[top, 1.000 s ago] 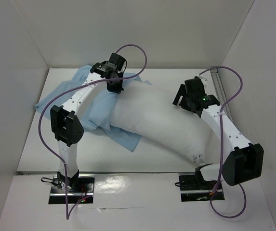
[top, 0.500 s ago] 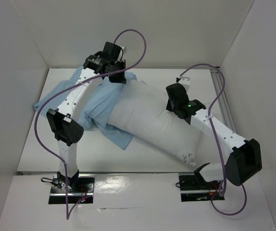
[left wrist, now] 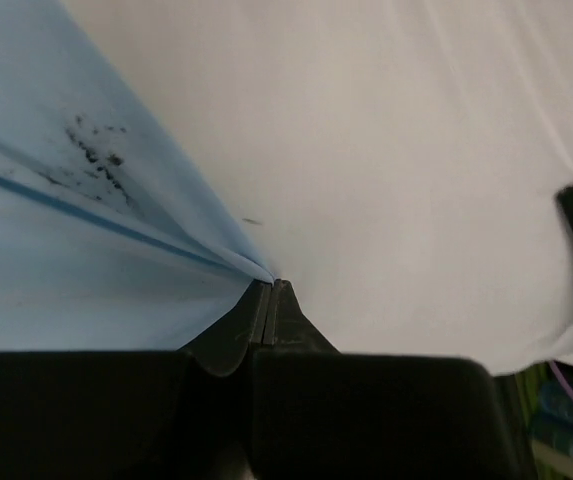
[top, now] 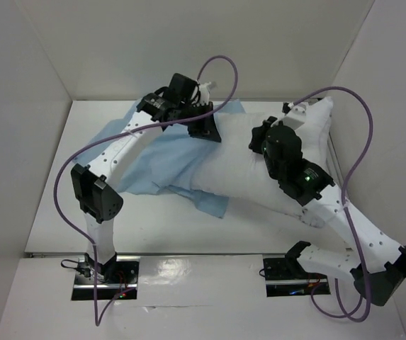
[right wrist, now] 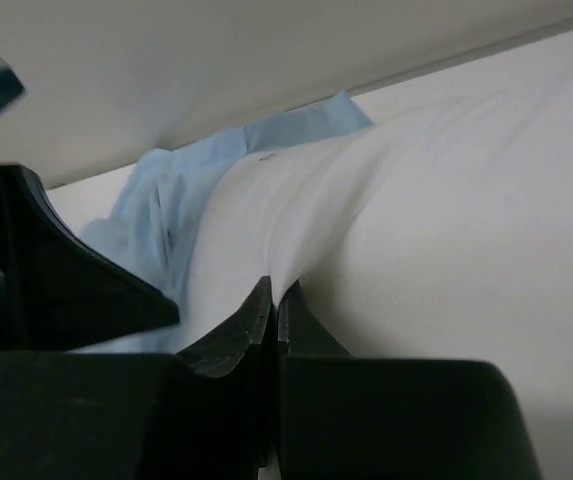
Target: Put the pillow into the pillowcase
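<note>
Large plump white fabric pillow [top: 234,159] lies across the table [top: 50,212], one end overlapping the thin, limp light blue cloth pillowcase [top: 156,152]. The right gripper [right wrist: 274,292] has its jaws pressed together on a pinched ridge of pillow fabric, and the pillow's bulk spreads ahead and to its right. The left gripper [left wrist: 271,290] is clamped on a fold of pillowcase, with blue cloth fanning to its left and white pillow just to its right. The pillow looks light, soft and floppy, and is likely to sag. A corner or seam should hold better than loose cloth. The pillowcase would probably collapse unless its mouth is held apart.
</note>
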`<state>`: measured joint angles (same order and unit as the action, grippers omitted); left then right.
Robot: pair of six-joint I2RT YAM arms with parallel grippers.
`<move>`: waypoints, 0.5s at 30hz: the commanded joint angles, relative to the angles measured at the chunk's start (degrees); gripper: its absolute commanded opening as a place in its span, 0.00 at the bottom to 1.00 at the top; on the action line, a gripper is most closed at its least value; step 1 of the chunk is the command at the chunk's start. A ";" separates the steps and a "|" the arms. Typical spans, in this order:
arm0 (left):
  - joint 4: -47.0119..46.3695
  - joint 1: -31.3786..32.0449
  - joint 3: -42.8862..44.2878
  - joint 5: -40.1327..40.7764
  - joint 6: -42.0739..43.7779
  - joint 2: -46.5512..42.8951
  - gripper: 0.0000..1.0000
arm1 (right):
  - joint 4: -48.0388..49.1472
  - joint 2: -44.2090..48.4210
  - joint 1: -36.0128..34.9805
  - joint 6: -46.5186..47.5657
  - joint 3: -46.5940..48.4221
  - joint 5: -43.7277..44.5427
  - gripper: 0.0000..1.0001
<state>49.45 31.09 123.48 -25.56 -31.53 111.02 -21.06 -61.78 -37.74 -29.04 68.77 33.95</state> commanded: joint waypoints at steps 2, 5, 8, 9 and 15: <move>-5.77 3.19 -4.39 -10.29 -2.22 0.07 0.00 | 4.10 -5.27 -1.38 -10.76 -10.13 -0.47 0.00; -2.88 3.89 0.95 -8.29 -0.03 0.07 0.00 | 4.79 -5.90 -1.38 -15.00 -16.64 -1.43 0.00; 0.72 1.17 7.82 -6.78 1.90 0.60 0.30 | 4.80 -3.97 -1.38 -16.31 -18.24 -1.44 0.00; 0.73 0.21 8.52 -7.39 2.43 -0.01 0.46 | 3.84 -3.96 -1.38 -16.31 -18.24 -0.48 0.00; 5.46 -8.49 7.92 -2.94 5.50 -4.84 1.00 | -1.52 -2.46 -0.85 -4.14 -8.59 0.86 0.94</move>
<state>53.23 25.80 129.45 -29.85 -28.60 110.59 -21.23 -65.01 -37.69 -38.89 54.13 37.98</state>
